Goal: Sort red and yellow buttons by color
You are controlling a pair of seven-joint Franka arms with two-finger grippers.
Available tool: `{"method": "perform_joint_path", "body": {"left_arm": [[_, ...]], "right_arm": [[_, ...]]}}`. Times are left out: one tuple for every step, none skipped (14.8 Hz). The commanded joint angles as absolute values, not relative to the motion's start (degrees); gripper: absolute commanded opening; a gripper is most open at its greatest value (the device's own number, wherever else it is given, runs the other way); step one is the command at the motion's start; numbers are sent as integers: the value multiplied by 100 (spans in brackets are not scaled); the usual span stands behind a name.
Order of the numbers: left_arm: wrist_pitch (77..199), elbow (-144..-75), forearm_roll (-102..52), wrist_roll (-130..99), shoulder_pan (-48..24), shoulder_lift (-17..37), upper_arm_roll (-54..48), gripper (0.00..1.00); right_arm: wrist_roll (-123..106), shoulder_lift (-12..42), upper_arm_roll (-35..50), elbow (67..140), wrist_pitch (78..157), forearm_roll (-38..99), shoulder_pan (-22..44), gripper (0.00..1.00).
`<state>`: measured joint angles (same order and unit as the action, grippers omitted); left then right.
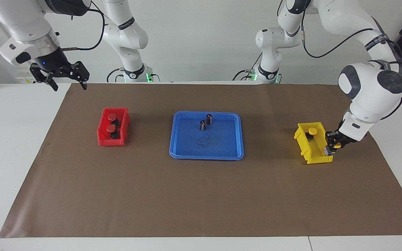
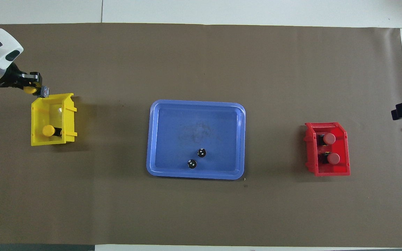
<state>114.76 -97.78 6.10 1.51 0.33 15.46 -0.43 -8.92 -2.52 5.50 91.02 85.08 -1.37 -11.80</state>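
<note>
My left gripper (image 1: 330, 147) (image 2: 37, 89) is shut on a yellow button (image 2: 30, 90), hanging over the rim of the yellow bin (image 1: 318, 158) (image 2: 39, 141) at its end away from the robots. A second yellow button (image 1: 312, 131) (image 2: 48, 130) lies inside that bin. Two red buttons (image 1: 112, 118) (image 1: 111, 129) (image 2: 329, 138) (image 2: 333, 158) sit in the red bin (image 1: 112, 142) (image 2: 330, 172). My right gripper (image 1: 69, 84) is open and holds nothing, raised over the mat's edge at the right arm's end of the table, about midway between the mat's near and far edges.
A blue tray (image 1: 206, 153) (image 2: 195, 115) sits mid-table between the two bins. Two dark capless cylinders (image 1: 209, 118) (image 1: 202, 124) (image 2: 201, 152) (image 2: 191, 163) stand in it, on the side nearer the robots. A brown mat (image 1: 201, 195) covers the table.
</note>
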Motion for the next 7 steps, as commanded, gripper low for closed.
{"method": "perform_joint_path", "body": {"left_arm": [[11838,-10414,773,176,70,1239,-105,1],[11856,-10476,773,176,70,1222,-105,1],[11848,-10572,773,184,88,1161,-105,1],[11856,-10678,773,193,157,1125,-105,1],[11909,-10783,773,272,210,1064,-105,1],[12014,-10897,773,359,220,1046,-105,1],[12145,-11012,773,369,237,985,-105,1]], "right_arm": [[-826,-238,79,9210,8464,-176,-748,100],[-817,-211,70,9211,8490,-176,-669,100],[-800,-176,36,9202,8490,-176,-590,100],[-782,-158,-34,9193,8473,-176,-571,100],[-782,-158,-87,9193,8464,-176,-545,100],[-782,-158,-227,9193,8446,-176,-458,100],[-782,-167,-272,9185,8429,-176,-414,100]]}}
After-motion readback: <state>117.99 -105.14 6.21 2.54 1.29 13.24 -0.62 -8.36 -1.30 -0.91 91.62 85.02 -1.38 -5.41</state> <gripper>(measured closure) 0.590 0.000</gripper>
